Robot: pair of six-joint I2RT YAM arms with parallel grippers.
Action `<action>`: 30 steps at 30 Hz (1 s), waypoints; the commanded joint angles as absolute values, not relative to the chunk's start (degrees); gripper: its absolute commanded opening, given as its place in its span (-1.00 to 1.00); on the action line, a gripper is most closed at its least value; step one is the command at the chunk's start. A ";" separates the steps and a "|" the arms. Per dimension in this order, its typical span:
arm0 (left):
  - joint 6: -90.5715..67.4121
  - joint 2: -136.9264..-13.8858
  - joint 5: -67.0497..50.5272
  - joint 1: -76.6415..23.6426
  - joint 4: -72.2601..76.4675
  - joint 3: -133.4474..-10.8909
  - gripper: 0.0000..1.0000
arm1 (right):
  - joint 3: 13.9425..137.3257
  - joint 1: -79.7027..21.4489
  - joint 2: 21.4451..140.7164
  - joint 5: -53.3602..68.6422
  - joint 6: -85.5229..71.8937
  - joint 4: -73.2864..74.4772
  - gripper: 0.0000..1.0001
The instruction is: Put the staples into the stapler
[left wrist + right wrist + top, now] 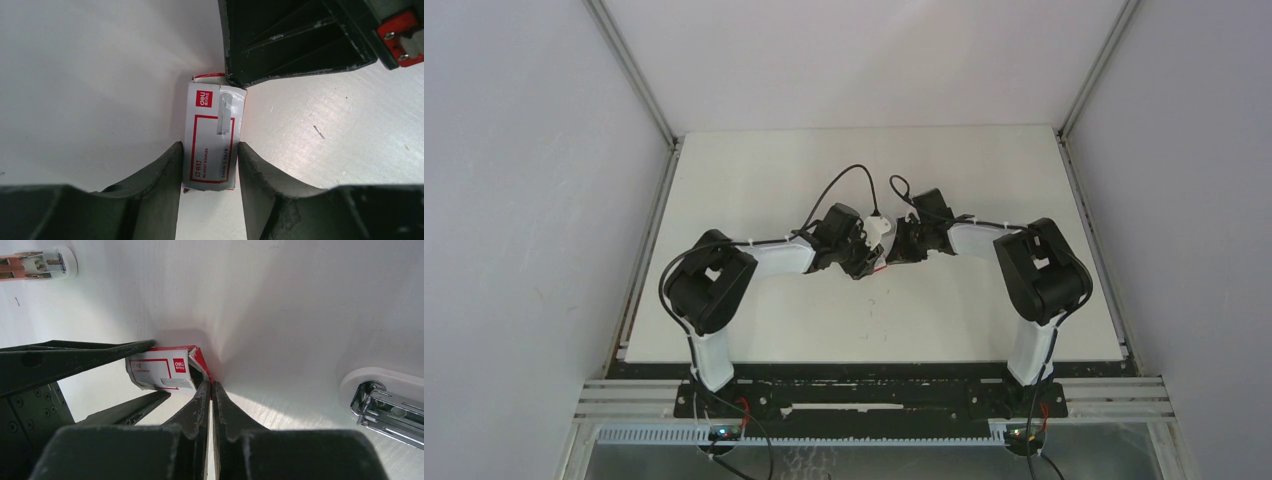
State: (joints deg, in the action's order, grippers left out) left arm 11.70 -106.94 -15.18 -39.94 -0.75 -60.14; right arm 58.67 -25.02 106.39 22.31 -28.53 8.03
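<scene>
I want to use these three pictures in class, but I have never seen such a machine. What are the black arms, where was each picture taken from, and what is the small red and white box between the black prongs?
The overhead picture shows two robot arms bolted at the near edge of a white table, meeting in the middle. The other two pictures come from cameras on each arm's wrist, looking along its own two fingers.

The left gripper holds a staples box, red and white, by its long sides. The right gripper has its fingers pressed together at the box's red end; whether it pinches a flap there is unclear.

Also on the table lies the stapler, white with metal parts, untouched. A second white and metal piece appears at the top left of the right wrist view.
</scene>
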 commanded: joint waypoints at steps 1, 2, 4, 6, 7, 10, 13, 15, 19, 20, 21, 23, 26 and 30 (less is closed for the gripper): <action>13.29 -106.81 -14.06 -40.25 -2.78 -63.04 -0.06 | 60.38 -23.93 104.27 19.53 -27.18 7.73 -1.00; 13.34 -106.87 -14.07 -40.25 -2.81 -63.02 -0.07 | 60.38 -23.71 104.24 19.38 -26.90 7.67 -1.00; 13.30 -106.87 -13.94 -40.25 -2.98 -63.10 -0.07 | 60.39 -23.11 104.24 18.67 -26.39 7.77 -1.00; 13.36 -106.83 -13.76 -40.25 -3.18 -63.13 -0.07 | 60.38 -22.43 104.32 18.13 -25.91 8.14 -1.00; 13.41 -106.87 -13.72 -40.25 -3.24 -63.11 -0.07 | 60.38 -22.07 104.40 18.11 -25.78 8.21 -1.00; 13.51 -106.94 -13.63 -40.25 -3.60 -63.28 -0.07 | 60.38 -21.33 104.59 18.13 -25.27 8.26 -1.00; 13.55 -106.75 -13.30 -40.26 -3.77 -63.24 -0.07 | 60.38 -21.03 104.42 17.43 -24.88 8.52 -1.00; 13.66 -106.79 -13.19 -40.26 -4.06 -63.28 -0.06 | 60.36 -20.84 104.26 17.19 -24.62 8.55 -1.00; 13.80 -106.74 -12.95 -40.25 -4.69 -63.37 -0.07 | 60.70 -20.66 104.09 16.53 -24.07 9.13 -1.00; 13.88 -106.70 -12.88 -40.25 -4.79 -63.37 -0.07 | 61.08 -20.65 104.14 16.23 -23.92 9.48 -1.00; 13.89 -106.61 -12.76 -40.30 -4.91 -63.33 -0.07 | 61.35 -20.61 104.23 15.92 -23.64 9.75 -1.00; 13.82 -106.51 -12.48 -40.25 -4.92 -63.04 -0.07 | 61.79 -20.61 104.24 15.47 -23.15 10.10 -1.00; 13.88 -106.14 -11.91 -40.25 -5.14 -62.48 -0.06 | 62.53 -20.71 104.48 14.96 -22.65 10.68 -1.00; 13.86 -105.70 -11.20 -40.30 -5.36 -61.82 -0.06 | 63.34 -20.74 105.09 14.83 -22.24 11.15 -1.00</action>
